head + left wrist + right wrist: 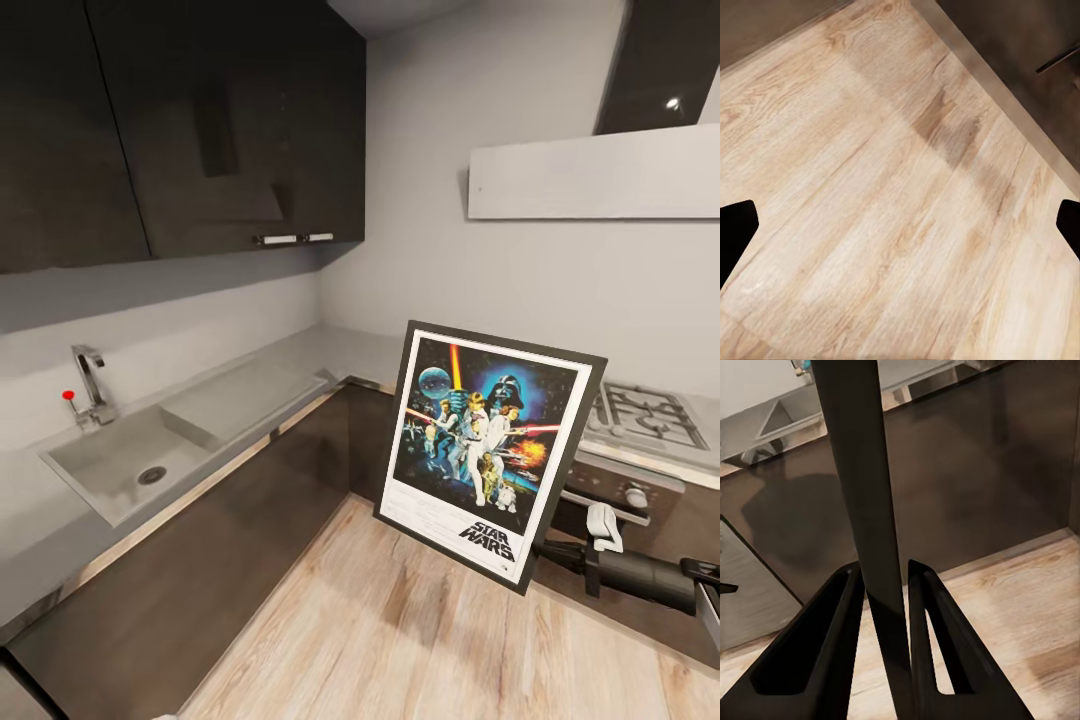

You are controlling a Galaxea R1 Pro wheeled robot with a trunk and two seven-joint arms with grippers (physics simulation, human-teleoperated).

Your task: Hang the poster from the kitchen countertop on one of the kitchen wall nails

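Black-framed and white-bordered, the poster hangs in the air in front of the dark lower cabinets, above the pale wood floor and clear of the grey surface. It is tilted, its top leaning toward the hob side. The right end effector grips it at the lower right corner; in the right wrist view the thin dark edge of the frame runs between the two closed-in fingers, which press against it on either side. The sink and chrome tap sit in the surface to the left, under dark wall cupboards. In the left wrist view the left end effector stands wide apart, holding nothing, its dark fingertips at the picture's edges over bare floor planks.
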